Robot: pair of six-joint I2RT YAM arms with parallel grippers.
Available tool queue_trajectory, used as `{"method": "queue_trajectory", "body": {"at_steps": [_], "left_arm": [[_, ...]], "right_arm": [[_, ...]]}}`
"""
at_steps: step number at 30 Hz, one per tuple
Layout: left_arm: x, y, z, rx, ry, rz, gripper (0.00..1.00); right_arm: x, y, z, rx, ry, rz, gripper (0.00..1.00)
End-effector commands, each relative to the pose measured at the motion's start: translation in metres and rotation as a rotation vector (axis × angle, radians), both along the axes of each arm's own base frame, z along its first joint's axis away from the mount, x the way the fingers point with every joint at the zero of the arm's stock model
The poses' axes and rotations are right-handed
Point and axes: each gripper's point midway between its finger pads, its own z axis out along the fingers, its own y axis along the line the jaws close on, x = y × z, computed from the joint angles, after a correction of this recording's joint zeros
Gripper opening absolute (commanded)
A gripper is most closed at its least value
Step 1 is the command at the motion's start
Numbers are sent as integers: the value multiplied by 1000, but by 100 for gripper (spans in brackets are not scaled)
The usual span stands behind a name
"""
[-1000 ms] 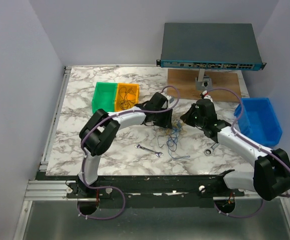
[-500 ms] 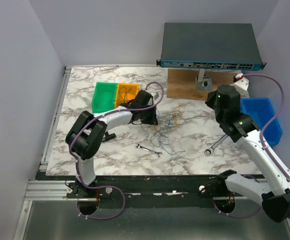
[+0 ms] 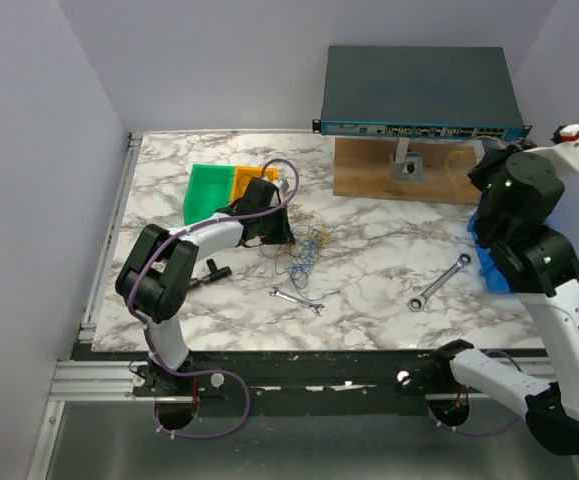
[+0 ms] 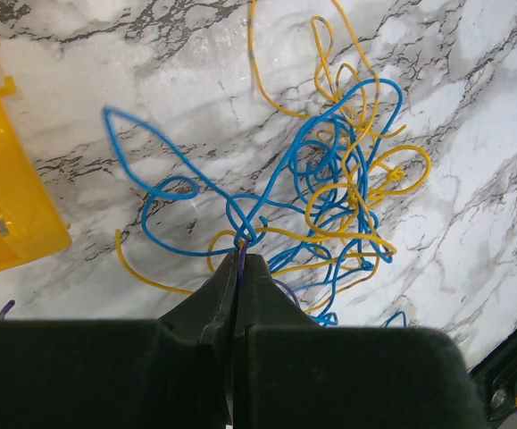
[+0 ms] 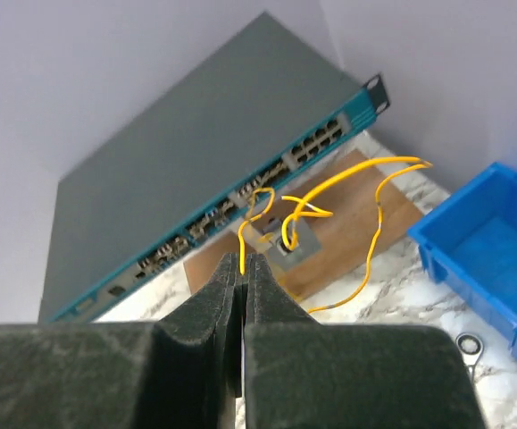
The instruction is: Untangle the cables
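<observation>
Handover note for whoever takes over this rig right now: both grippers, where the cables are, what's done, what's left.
Left gripper: shut on a strand at the edge of the tangle, which lies on the table beside the yellow bin.
Right gripper: shut on one yellow cable, held up in the air near the blue bin, clear of the tangle.
Done: that one yellow cable is separated.
Left: the blue and yellow cables in the tangle are knotted together; pull them apart one by one.

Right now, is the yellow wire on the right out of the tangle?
Out: the right end effector holds the yellow wire aloft, far from the tangle.
</observation>
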Motion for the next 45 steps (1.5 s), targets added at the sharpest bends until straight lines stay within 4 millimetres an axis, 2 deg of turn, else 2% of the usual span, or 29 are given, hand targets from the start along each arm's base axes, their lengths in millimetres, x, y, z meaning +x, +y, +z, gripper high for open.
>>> {"method": "queue_trajectory", "body": {"at_steps": [1, 3, 9, 11, 14, 17, 22, 28, 32, 34, 36, 41, 45], "left_arm": [[1, -4, 6, -41, -21, -8, 0], [0, -7, 10, -58, -42, -19, 0], [-5, -10, 30, -74, -124, -60, 0], [-8, -11, 41, -84, -174, -63, 4], [-11, -15, 53, -87, -221, -74, 6], [-15, -18, 61, -104, -251, -94, 7], [-22, -17, 75, -154, -318, -104, 24], [-27, -14, 89, -183, -381, -107, 24], [-30, -12, 97, -202, -421, -108, 39], [-33, -10, 102, -213, -444, -107, 43], [-35, -9, 108, -231, -473, -108, 47], [-42, -7, 120, -270, -526, -112, 48], [-46, -6, 124, -286, -539, -111, 49]], "right_arm": [[-19, -21, 36, -52, -37, -68, 1], [-14, -10, 39, -46, -29, -1, 1], [1, 14, 29, -52, 22, 119, 1], [3, 14, 27, -61, 39, 108, 1], [5, 8, 25, -81, 60, 66, 1], [9, 11, 23, -85, 72, 76, 1], [16, 13, 18, -90, 91, 72, 1], [22, 8, 14, -107, 113, 19, 1], [23, 10, 12, -113, 118, 38, 1], [19, 2, 12, -117, 126, -12, 1], [8, -15, 15, -110, 123, -117, 0], [-23, -57, 19, -153, 123, -400, 1], [-29, -68, 13, -205, 146, -505, 1]]}}
